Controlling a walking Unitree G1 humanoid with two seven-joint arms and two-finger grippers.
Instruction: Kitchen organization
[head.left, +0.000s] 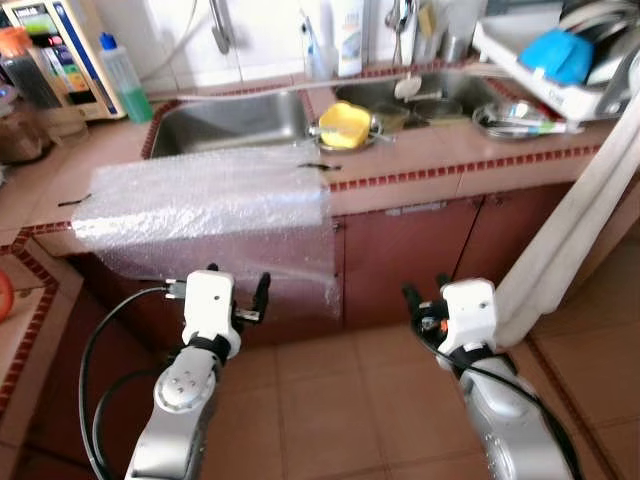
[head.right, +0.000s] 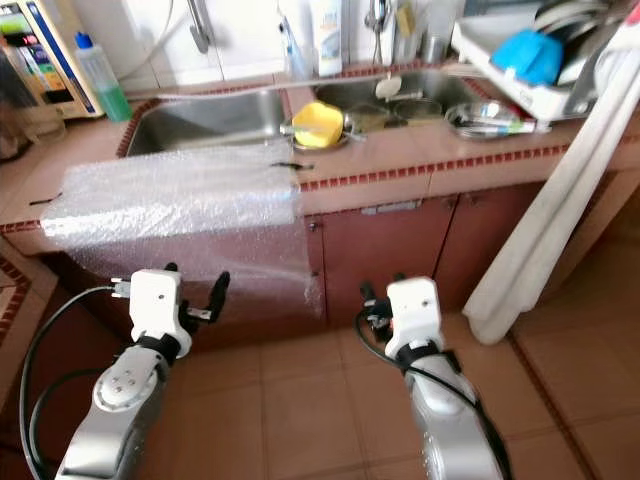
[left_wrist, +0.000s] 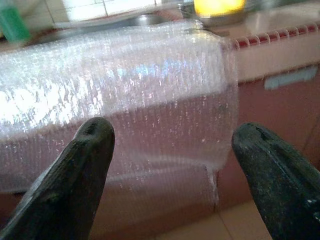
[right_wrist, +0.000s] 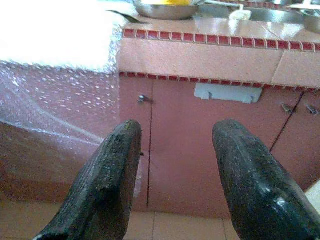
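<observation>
in the left eye view, a sheet of bubble wrap is lying across the tiled surface in the left-centre of the frame, its long axis running left to right along the front edge, with one flap hanging down over the cabinet front. the left gripper is sitting low in the frame, directly under that hanging flap and close to it. the right gripper is sitting lower right, off to the side of the sheet's right edge. judging by this, the left arm is the nearer one, and the sheet is lying up and ahead of it.

in the right eye view, the same layout is showing: behind the sheet a sink is lying in the upper left, and a yellow cup is resting on the divider at upper centre, well apart from both grippers.

in the left wrist view, the gripper is standing wide open, its fingers spread at the bottom of the frame and holding nothing. the hanging flap is spanning the gap between them, with its lower right corner near the bottom centre.

in the right wrist view, the gripper is also standing open and empty, its fingers pointing at the cabinet front. the bubble wrap is occupying the upper left of the frame, so a reach from this arm would probably have to swing toward the robot's left.
</observation>
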